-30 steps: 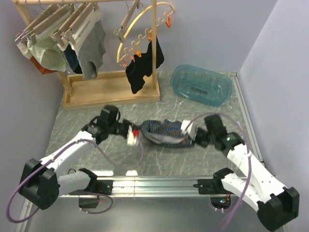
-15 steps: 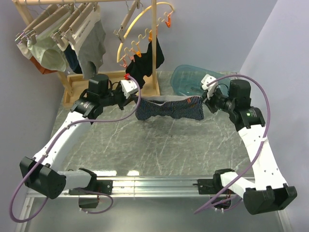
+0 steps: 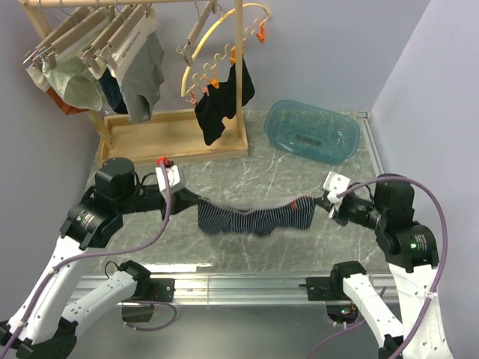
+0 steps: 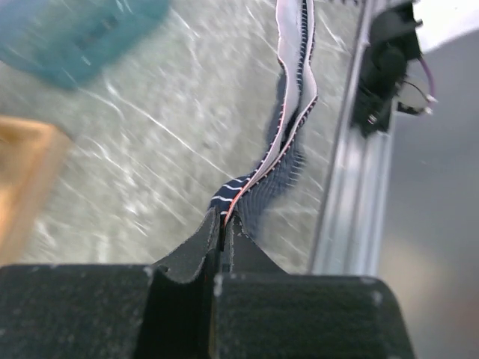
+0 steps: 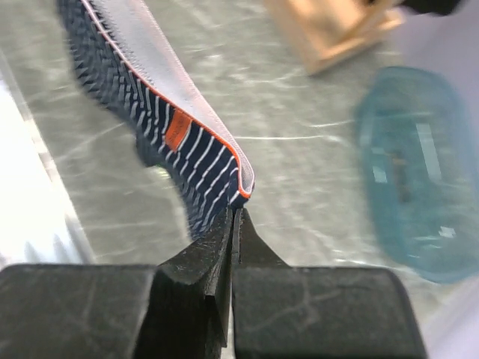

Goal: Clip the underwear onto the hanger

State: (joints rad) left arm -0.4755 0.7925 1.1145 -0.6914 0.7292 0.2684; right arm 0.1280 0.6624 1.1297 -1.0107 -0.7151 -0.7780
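In the left wrist view the background is smeared. The blue basin [image 4: 75, 30] and the wooden rack [image 4: 22, 172] are only blurs, and the far end of the underwear [image 4: 296, 75] runs out of the frame at 12 o'clock. The top view cuts off the top of the rack [image 3: 172, 138] and the outer parts of both arms. The garment's sagging middle hangs clear of the counter [image 3: 247, 168].

The rack stands at 11 o'clock on the counter. Several loaded wooden hangers, among them the plain grey briefs [image 3: 142, 82], crowd its rail. A yellow arc with orange pegs [image 3: 217, 45] holds a black garment [image 3: 221, 105]. Just beside the arc, at its 9 o'clock, the hanger [image 3: 196, 34] hangs tilted and bare. The basin [image 3: 310, 131] sits at 1 o'clock, close beside the rack. Nothing lies between the underwear and the rack.

The underwear [image 3: 254, 218] is stretched sideways in the air over the middle of the counter, with the grey waistband uppermost. The left jaws are clenched on its 9 o'clock corner and the right jaws on its 3 o'clock corner. The right wrist view shows the waistband edge pinched between the closed tips, with an orange tag [image 5: 177, 129] on the stripes just beyond. The hanger is well apart from it, at its 11 o'clock.
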